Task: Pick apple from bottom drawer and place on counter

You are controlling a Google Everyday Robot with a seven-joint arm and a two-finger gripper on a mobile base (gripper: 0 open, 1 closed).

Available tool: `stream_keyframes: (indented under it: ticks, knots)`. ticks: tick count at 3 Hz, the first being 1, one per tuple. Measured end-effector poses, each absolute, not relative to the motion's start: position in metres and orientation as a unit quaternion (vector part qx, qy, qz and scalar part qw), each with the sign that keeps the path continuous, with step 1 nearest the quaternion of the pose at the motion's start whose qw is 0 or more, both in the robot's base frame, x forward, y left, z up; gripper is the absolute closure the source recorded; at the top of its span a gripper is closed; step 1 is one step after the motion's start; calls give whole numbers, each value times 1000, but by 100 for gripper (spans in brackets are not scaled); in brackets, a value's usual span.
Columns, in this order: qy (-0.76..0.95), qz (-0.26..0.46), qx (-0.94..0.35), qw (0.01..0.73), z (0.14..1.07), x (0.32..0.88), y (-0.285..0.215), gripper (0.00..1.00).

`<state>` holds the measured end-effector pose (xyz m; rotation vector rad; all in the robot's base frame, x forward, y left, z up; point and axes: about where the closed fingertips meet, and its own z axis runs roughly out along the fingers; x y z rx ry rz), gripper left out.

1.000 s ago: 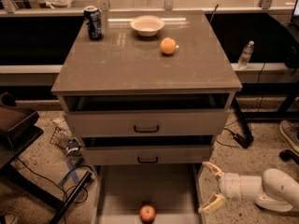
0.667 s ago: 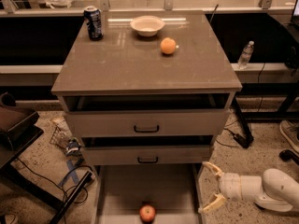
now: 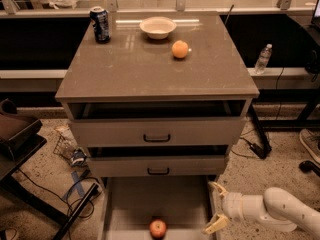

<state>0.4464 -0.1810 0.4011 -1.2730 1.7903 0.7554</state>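
The red apple lies on the pale floor of the pulled-out bottom drawer, near its front edge at the bottom of the camera view. My gripper is at the drawer's right side, to the right of the apple and apart from it; its two pale fingers are spread open and hold nothing. The white arm reaches in from the lower right. The grey-brown counter tops the cabinet above.
On the counter stand a blue can, a white bowl and an orange fruit. Two upper drawers with black handles sit slightly open. A water bottle stands at right; cables and clutter lie on the floor left.
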Motion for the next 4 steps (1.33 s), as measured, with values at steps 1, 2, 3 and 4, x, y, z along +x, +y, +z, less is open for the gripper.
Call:
stream_keyframes:
  ticks: [1, 2, 3, 4]
  knots:
    - [714, 323, -496, 374, 329, 440, -143, 0]
    - [702, 359, -486, 378, 286, 434, -118, 0]
    - [696, 380, -479, 376, 255, 425, -105, 0]
    - [698, 375, -494, 358, 218, 404, -92, 0]
